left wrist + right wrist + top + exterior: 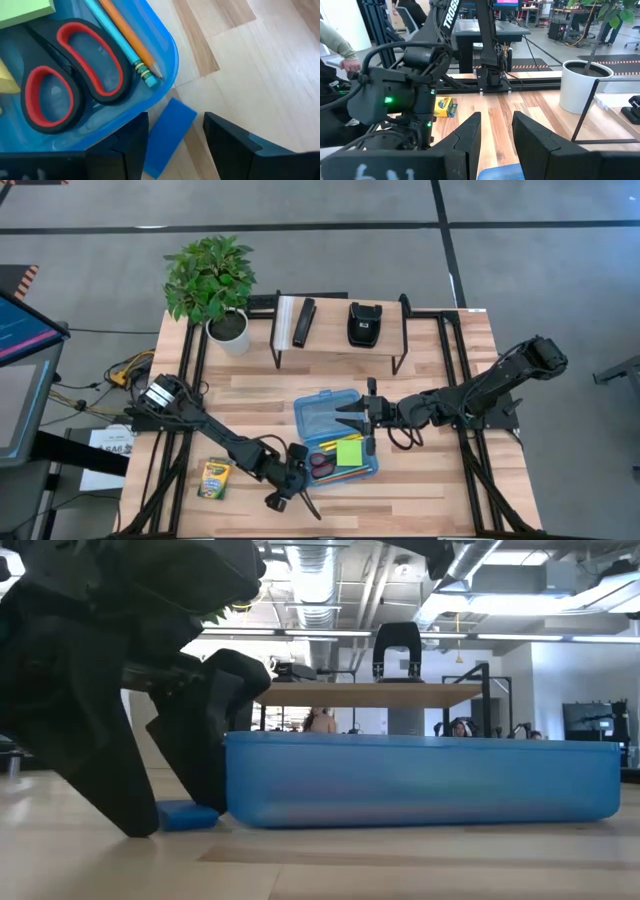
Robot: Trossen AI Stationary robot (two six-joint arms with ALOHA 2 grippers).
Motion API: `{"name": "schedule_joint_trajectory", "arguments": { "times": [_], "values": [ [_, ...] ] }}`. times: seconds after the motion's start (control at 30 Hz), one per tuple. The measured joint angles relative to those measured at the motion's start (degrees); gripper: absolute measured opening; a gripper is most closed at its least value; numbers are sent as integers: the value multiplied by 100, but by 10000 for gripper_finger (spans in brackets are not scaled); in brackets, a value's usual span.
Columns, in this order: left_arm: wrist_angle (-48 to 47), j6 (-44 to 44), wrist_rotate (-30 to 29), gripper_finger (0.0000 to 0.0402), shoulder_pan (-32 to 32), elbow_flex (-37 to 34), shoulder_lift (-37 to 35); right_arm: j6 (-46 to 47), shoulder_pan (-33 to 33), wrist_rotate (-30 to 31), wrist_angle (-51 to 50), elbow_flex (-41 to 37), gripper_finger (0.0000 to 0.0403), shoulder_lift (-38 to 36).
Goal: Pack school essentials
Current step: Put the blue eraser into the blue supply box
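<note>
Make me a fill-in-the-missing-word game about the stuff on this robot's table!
1. The scissors in the blue case have handles trimmed in ____.
2. The little eraser between the left tool's fingers is coloured ____.
3. That eraser lies ____ the case, on the table.
4. The crayon box sits on the table near the ____ arm.

Missing words: red; blue; outside; left
</note>
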Motion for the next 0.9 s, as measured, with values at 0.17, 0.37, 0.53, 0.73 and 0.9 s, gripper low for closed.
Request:
{"name": "schedule_joint_trajectory", "arguments": {
  "times": [0.17,0.37,0.53,0.73,0.9],
  "values": [
    [-91,-60,-16,157,-5,2,1,1,0,1,-12,0,134,0],
    [-278,-209,18,82,-54,17,-28,1,0,1,-17,0,134,0],
    [-358,-411,42,26,-54,14,-115,3,0,1,-17,0,134,0],
    [-728,-431,74,5,-61,-40,-537,6,0,1,-12,0,134,0],
    [-1338,-585,-217,2,-93,-46,-884,12,0,1,-12,0,134,0]
  ]
}}
